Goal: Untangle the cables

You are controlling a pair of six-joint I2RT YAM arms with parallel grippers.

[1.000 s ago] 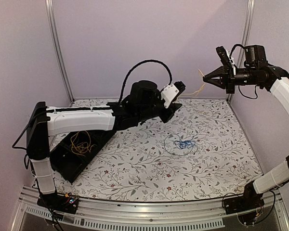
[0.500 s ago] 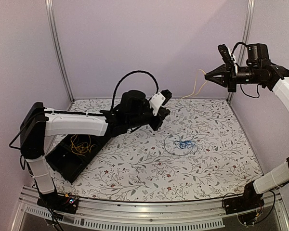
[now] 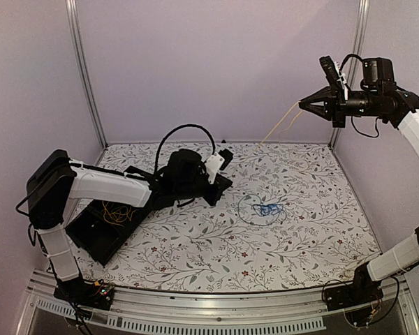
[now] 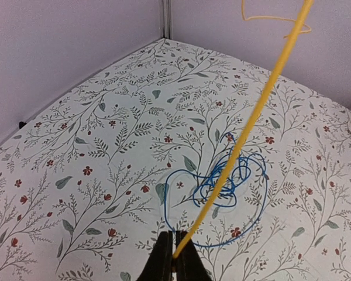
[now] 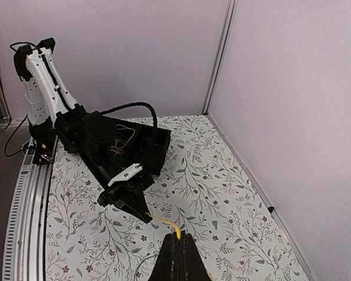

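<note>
A thin yellow cable [image 4: 244, 126] runs nearly straight above the blue cable tangle [image 3: 267, 209]. The left gripper [image 4: 174, 249] is pinched closed on it left of the tangle, and the right gripper [image 5: 176, 239] is clamped on it high to the right. The yellow cable looks separated, while the blue tangle lies unsorted on the floral-patterned table [image 3: 195, 258]. Farther left, a black open bin [image 3: 98, 248] holds orange wires [image 3: 116, 209]. Nothing blocks the way.

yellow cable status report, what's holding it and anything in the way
Both shut: left gripper on yellow cable low down, right gripper on it high up. Cable straight between them. Below the span, blue cable bunched on table.
</note>
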